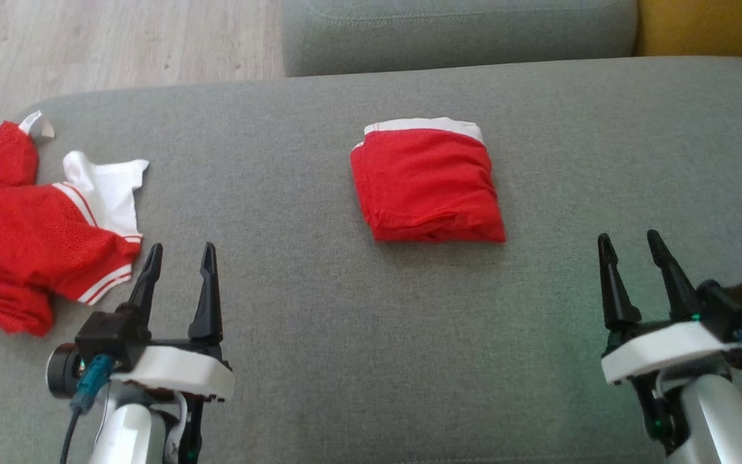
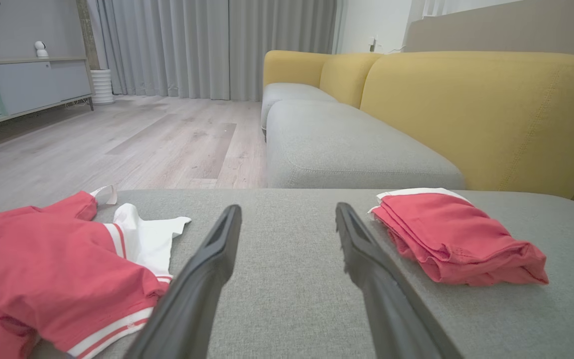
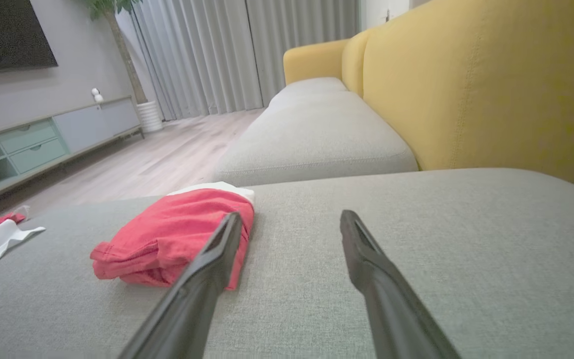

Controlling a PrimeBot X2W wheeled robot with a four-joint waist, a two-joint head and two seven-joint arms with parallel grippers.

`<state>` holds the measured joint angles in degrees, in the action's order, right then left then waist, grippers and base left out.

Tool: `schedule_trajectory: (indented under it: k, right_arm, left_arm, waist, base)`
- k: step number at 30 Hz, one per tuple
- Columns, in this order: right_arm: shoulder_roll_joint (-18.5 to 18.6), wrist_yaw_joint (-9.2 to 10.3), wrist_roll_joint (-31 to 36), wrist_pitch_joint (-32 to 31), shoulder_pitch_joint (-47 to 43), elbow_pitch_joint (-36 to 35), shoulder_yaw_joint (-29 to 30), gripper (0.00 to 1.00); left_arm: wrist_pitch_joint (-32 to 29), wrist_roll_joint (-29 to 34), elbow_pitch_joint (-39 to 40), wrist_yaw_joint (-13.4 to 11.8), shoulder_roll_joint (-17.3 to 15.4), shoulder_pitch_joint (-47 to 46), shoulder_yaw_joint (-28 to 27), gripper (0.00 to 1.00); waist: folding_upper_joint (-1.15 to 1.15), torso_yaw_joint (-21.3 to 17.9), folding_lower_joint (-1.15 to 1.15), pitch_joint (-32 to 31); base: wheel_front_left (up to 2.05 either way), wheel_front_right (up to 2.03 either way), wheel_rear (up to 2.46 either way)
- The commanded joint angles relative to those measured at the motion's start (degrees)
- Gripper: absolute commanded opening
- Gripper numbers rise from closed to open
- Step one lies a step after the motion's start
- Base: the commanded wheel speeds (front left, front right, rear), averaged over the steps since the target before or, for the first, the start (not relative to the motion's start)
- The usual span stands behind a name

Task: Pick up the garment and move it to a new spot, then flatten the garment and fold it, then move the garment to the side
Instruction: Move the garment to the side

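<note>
A crumpled red garment with white sleeve and white stripes [image 1: 29, 232] lies at the left end of the grey cushion [image 1: 319, 322]; in the left wrist view the crumpled garment [image 2: 53, 264] spreads at the lower left. A second red garment, folded into a neat square with a white edge [image 1: 428, 183], rests mid-cushion, shown as the folded garment [image 2: 454, 239] and the folded garment [image 3: 167, 239] in the wrist views. My left gripper [image 1: 181, 248] hovers open just right of the crumpled one, empty [image 2: 287, 209]. My right gripper [image 1: 628, 237] stands open and empty, right of the folded square [image 3: 291, 215].
A second grey seat cushion [image 2: 347, 149] adjoins the far edge, backed by yellow sofa cushions [image 2: 476, 109]. Wooden floor [image 2: 132, 144] lies beyond the cushion's left end, with a low cabinet [image 2: 23, 89] and curtains further off.
</note>
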<state>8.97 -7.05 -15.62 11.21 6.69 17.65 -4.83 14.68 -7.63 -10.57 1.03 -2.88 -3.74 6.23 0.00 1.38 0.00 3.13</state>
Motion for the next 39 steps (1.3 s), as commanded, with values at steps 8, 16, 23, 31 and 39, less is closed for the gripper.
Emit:
schedule_trajectory:
  k: [8, 16, 23, 31, 39]
  right_arm:
    - [1.7, -0.44, -3.6, -7.1, 15.0, 2.9, -4.1, 1.0]
    - [4.9, -0.44, -8.8, -15.0, 30.8, 17.9, -8.9, 1.0]
    - [5.9, -0.44, -14.4, -27.4, 40.5, 34.2, -10.6, 1.0]
    - [4.3, -0.44, -17.1, -36.9, 44.4, 46.4, -10.7, 1.0]
    - [3.6, -0.44, -21.2, -37.6, 43.2, 47.8, -12.2, 0.0]
  left_arm:
    - [0.3, -0.4, 1.9, 0.0, 0.0, -4.2, -0.4, 1.0]
    - [0.3, -2.7, 2.0, -1.4, 0.0, -6.0, 2.5, 1.0]
    - [0.3, -3.5, 2.2, -2.3, 0.0, -7.1, 4.1, 1.0]
    - [0.3, -4.2, 2.3, -3.2, 0.0, -7.3, 4.6, 1.0]
    - [0.3, -4.6, 2.2, -3.6, 0.0, -7.7, 5.1, 1.0]
  waist:
    - [0.0, 3.0, 0.0, 2.8]
    - [0.0, 7.8, 0.0, 6.4]
    - [0.0, 11.6, 0.0, 8.3]
    - [0.0, 13.7, 0.0, 9.4]
    - [0.0, 13.0, 0.0, 9.6]
  base:
    - [0.0, 0.0, 0.0]
    - [0.0, 0.0, 0.0]
    - [0.0, 0.0, 0.0]
    - [0.0, 0.0, 0.0]
    - [0.0, 0.0, 0.0]
